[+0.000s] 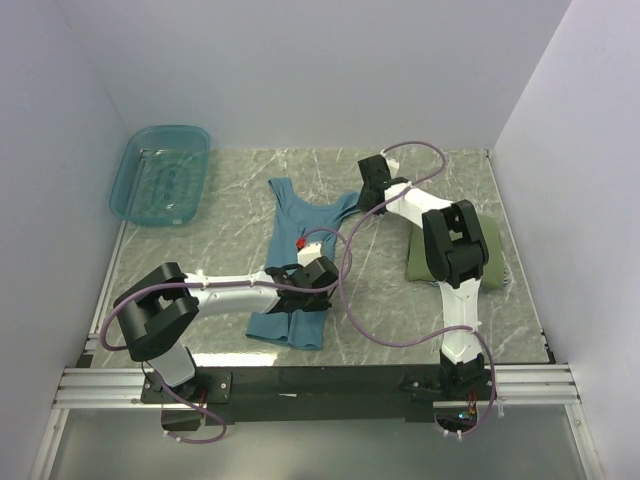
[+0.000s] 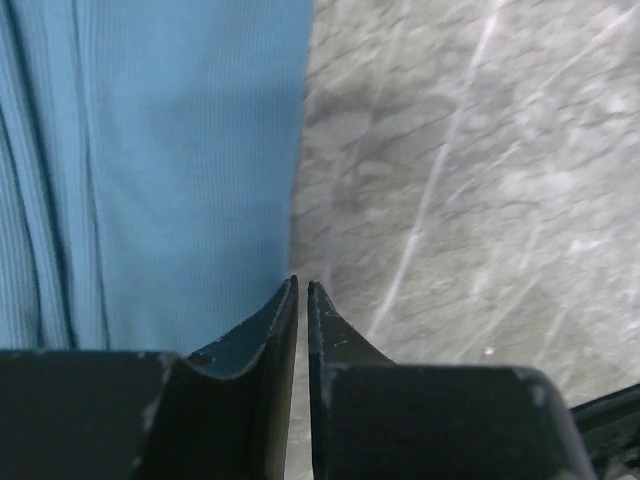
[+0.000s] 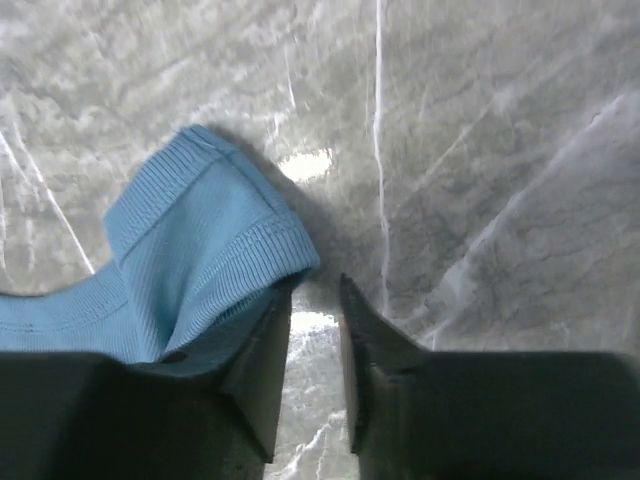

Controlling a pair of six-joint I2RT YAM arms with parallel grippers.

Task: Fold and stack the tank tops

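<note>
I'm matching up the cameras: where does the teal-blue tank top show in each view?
Top external: teal-blue tank top lies mid-table, straps toward the far wall.
Left wrist: its fabric fills the left half.
Right wrist: one strap end at left.
Shared landmark: the grey marbled tabletop.

Two tank tops [image 1: 300,215], one basin [image 1: 160,175]

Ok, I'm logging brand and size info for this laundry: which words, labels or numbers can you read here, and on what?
No text can be read in any view.
Small white-and-red patch over the teal-blue tank top: part of the left gripper, not a tag.
Folded olive green tank top: no lettering shows.
</note>
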